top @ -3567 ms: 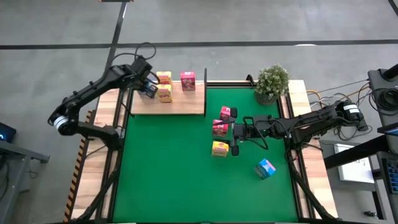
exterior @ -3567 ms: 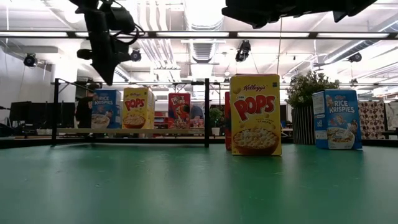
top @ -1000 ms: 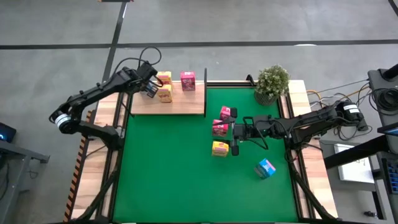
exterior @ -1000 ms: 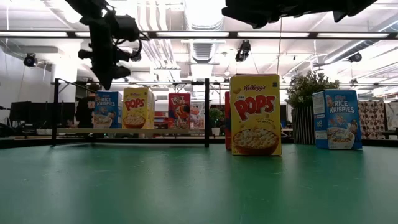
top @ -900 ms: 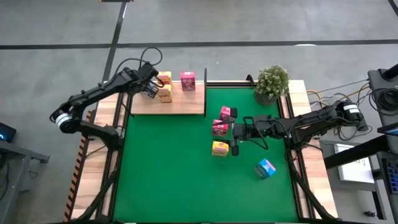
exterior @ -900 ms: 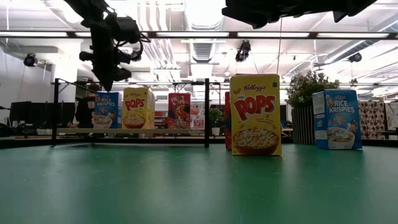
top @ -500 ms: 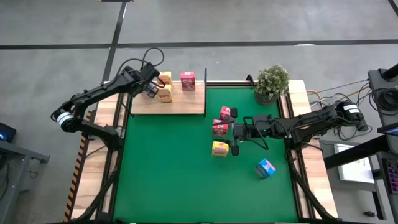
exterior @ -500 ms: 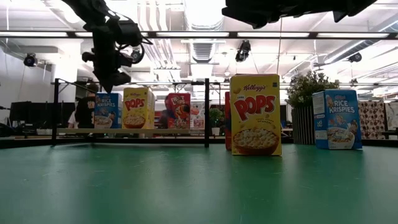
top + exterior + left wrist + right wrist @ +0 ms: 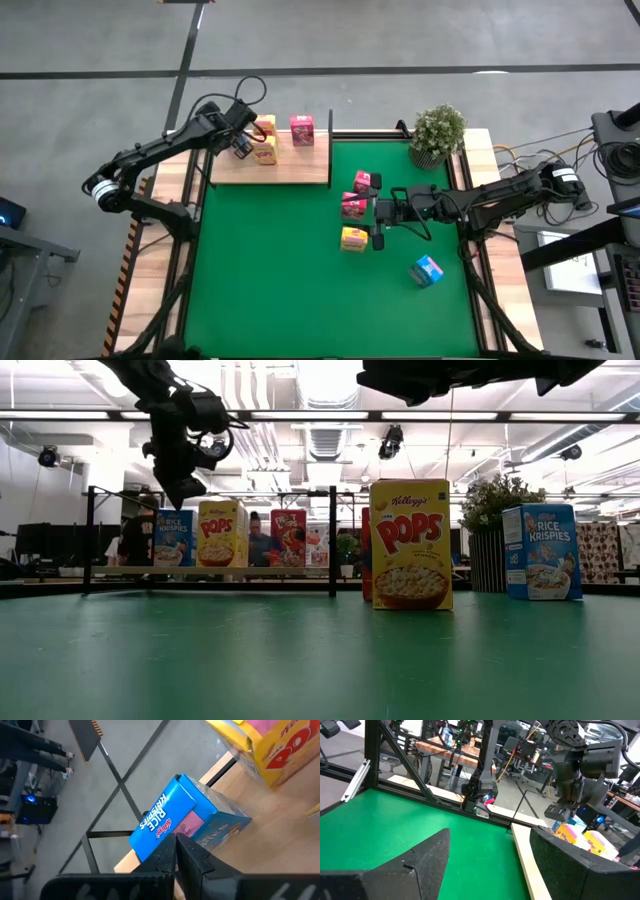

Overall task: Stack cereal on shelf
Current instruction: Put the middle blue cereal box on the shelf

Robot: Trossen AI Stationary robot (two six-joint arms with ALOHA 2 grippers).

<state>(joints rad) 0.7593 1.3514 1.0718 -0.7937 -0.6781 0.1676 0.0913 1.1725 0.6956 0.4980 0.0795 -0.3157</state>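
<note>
The shelf (image 9: 290, 168), a light-wood board, lies at the far left. On it stand two yellow cereal boxes (image 9: 264, 151), a pink one (image 9: 302, 130) and a blue one (image 9: 170, 815). My left gripper (image 9: 176, 851) is shut and slants down just above the blue box (image 9: 170, 537). On the green mat (image 9: 280, 270) stand two pink boxes (image 9: 352, 206), a yellow box (image 9: 352, 239) and a blue box (image 9: 428, 270). My right gripper (image 9: 377, 222) hangs open and level, high over the mat beside the pink and yellow boxes, with nothing between its fingers. My left gripper's shut fingertips (image 9: 182, 845) stand right at the blue box's top edge (image 9: 165, 837), coming from above at a slant. Whether they touch the box I cannot tell. The box stands upright on the shelf board.
A potted plant (image 9: 437, 133) stands at the mat's far right corner. Black posts (image 9: 332, 540) rise at the shelf's ends. A person (image 9: 255, 538) shows in the room behind the shelf. The mat's near left half (image 9: 260, 290) is bare.
My left gripper has rolled about its own pointing line and sunk slightly toward the blue box on the shelf, staying shut. A person has come into sight behind the shelf in the low view.
</note>
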